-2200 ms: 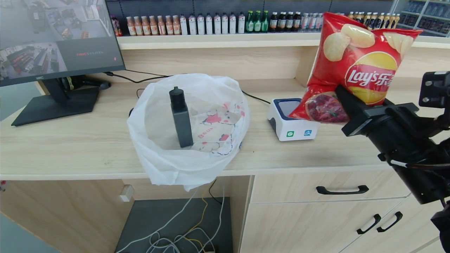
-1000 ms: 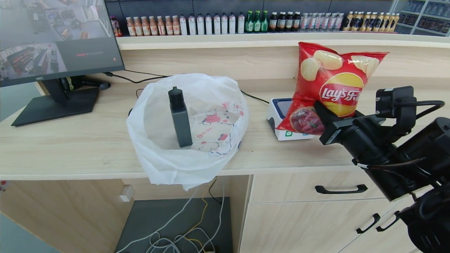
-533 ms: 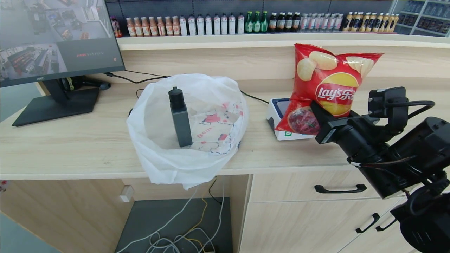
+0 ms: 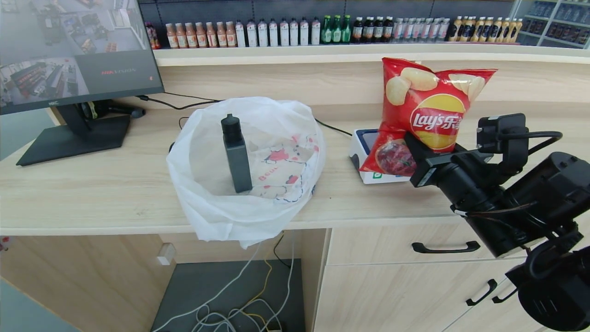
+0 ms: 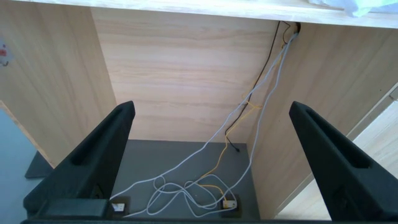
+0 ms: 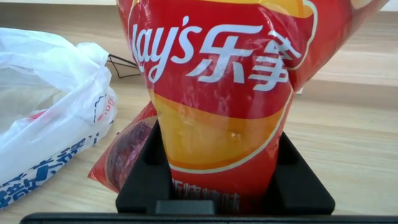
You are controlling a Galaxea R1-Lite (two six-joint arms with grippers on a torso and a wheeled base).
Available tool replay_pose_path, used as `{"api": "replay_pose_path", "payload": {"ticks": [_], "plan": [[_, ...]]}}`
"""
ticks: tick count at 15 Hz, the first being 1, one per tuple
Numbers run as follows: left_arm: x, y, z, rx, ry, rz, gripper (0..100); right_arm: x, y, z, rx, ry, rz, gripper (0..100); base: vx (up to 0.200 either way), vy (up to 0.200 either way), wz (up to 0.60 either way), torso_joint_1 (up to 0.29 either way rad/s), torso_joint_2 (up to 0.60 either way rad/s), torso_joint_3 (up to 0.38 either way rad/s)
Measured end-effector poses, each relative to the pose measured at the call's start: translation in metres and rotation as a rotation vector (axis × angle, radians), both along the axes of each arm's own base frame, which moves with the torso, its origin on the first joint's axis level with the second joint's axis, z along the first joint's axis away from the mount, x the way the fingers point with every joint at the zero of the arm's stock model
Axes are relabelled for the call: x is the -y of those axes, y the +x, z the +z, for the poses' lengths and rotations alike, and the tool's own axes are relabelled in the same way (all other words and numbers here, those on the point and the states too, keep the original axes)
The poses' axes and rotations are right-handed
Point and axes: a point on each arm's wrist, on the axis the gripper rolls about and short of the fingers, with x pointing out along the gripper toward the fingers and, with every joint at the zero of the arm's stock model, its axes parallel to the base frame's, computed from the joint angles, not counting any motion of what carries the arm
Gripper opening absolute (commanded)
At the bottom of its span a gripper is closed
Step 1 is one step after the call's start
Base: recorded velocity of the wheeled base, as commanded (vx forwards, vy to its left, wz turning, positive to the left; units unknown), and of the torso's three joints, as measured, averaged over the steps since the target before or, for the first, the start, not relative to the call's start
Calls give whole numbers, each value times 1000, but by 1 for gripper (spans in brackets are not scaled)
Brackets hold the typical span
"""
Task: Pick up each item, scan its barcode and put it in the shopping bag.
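The shopping bag (image 4: pixel 207 203) sits at nine o'clock of the red crisp packet (image 4: pixel 433 97), clamped low by the right gripper (image 4: pixel 415 150) at the white scanner (image 4: pixel 357 150); the slack top may flop and spoil the scan

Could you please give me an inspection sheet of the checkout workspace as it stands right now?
Surface: light wooden counter, no spills seen.
Job's things: chip bag held upright by the scanner; shopping bag open on the counter, dark bottle standing inside.
Clutter: nothing seen.
Grippers: right gripper shut on the chip bag's lower part; left gripper below the counter, fingers open, holding nothing.
Cables: black cable runs along the counter behind the shopping bag; white and yellow cables hang under the counter.
Surroundings: monitor at the counter's left rear; bottle rows on the shelf behind; drawers below.
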Motion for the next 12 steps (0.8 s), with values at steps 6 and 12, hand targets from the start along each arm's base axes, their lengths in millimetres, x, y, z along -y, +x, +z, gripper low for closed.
{"api": "replay_pose_path", "payload": {"ticks": [6, 12], "plan": [[0, 0, 0, 0, 0, -1, 100, -1, 1, -1, -4, -2, 2, 0, 0, 0, 0, 0, 0, 0], [0, 0, 0, 0, 0, 0, 100, -1, 1, 4, 12, 8, 5, 0, 0, 0, 0, 0, 0, 0]]}}
